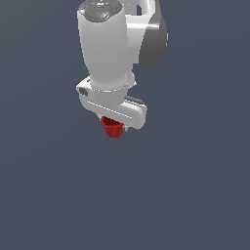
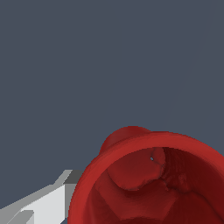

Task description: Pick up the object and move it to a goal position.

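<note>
One red cup (image 1: 113,128), seemingly clamped, gripper (image 1: 115,125)

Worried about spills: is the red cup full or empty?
Empty. The wrist view looks into the red cup and shows only its bare red inner walls and base.

1. The backdrop (image 1: 195,195) in the exterior view was a single flat slate blue-grey field, filling the frame edge to edge.
2. No seam, horizon or corner was discernible; floor and wall could not be told apart.
3. Tone was nearly uniform, marginally lighter toward the lower part of the exterior view.
4. No cast shadow could be made out on the field.
5. The wrist view showed the same blue-grey surface (image 2: 87,65), plain and untextured.
6. A very faint straight diagonal line (image 2: 181,87) crossed that surface in the wrist view; what it was could not be determined.
7. Lighting appeared soft and even; its source was not visible.
</note>
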Motion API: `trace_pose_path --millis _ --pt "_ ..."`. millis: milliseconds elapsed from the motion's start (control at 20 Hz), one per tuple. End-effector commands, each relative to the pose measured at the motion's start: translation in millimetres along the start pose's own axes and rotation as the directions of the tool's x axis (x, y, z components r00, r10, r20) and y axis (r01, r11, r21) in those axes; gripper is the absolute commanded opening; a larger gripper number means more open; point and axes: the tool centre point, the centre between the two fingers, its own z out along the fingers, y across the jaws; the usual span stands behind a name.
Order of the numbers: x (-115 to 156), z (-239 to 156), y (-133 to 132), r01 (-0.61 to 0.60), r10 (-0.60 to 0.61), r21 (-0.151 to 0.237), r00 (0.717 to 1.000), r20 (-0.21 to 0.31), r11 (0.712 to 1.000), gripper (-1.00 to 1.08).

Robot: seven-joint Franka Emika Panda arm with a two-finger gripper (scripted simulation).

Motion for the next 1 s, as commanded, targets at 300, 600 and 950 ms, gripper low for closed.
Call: trace_pose_path --millis 300,600,950 --pt "2.9 -90.1 19.5 0.000 0.000 0.000 1.000 -0.001 1.000 -1.00" --pt "5.4 -127.3 26.7 0.001 -0.001 0.000 1.000 -0.002 1.000 -1.00" --pt "7.8 -145.5 30.0 0.001 -0.001 0.000 1.000 -0.002 1.000 -1.00"
